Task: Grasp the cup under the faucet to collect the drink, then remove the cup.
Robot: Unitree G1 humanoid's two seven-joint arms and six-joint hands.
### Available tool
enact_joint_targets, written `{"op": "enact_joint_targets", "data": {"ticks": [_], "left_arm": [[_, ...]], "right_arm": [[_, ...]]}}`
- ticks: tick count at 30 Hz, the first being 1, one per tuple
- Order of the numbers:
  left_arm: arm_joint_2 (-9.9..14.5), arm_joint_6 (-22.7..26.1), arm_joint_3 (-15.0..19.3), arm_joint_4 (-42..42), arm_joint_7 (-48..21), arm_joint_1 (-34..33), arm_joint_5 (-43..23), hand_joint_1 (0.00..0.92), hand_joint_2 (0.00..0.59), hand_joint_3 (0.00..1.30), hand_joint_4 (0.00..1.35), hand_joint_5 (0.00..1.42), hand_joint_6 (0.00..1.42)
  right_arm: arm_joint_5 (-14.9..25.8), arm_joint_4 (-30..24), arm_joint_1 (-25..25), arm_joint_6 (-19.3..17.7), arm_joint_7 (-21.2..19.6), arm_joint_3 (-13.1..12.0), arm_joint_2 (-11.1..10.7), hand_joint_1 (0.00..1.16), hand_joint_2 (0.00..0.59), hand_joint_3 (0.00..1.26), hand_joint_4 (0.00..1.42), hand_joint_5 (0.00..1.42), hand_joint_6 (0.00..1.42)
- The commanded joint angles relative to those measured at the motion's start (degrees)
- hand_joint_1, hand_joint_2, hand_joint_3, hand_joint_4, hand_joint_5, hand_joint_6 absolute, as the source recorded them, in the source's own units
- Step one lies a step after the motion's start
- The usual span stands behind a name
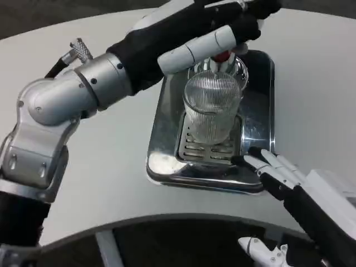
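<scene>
Ribbed glass cup (212,108) stood on the drip tray (167,139) grate, just beyond the right hand (275,172), whose fingers lay spread, holding nothing. Left hand (222,25) covered the red faucet handle (222,56) above, presumably working it; its grip was unclear.

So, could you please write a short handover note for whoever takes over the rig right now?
Left hand: up at the red faucet handle, over the cup; whether it grips is unclear.
Right hand: open, fingers at the tray's near right edge, apart from the cup.
Ribbed glass cup: upright on the drip grate, under the faucet.
Done: cup in place.
Left: grasp the cup, collect the drink, remove the cup.
</scene>
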Motion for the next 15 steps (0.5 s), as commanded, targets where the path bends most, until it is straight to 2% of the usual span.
{"op": "enact_joint_targets", "data": {"ticks": [1,11,15], "left_arm": [[1.1,-2.0,-1.6,0.9,-1.3,0.2,2.5,0.000,0.089,0.17,0.07,0.16,0.23],[1.4,-4.5,-1.9,0.7,-1.4,0.2,4.9,0.000,0.089,0.16,0.05,0.14,0.22],[1.8,-5.7,-2.2,0.9,-1.4,0.2,6.0,0.000,0.089,0.16,0.05,0.14,0.22]], "right_arm": [[0.2,-0.9,-0.3,1.7,0.6,0.7,0.4,0.49,0.419,0.12,0.00,0.00,0.03],[-0.7,-0.9,-0.7,5.5,-0.3,3.0,1.3,0.48,0.419,0.11,0.00,0.00,0.03],[-0.4,-0.9,-0.2,7.8,-2.2,4.3,2.1,0.48,0.419,0.11,0.00,0.00,0.03]]}}
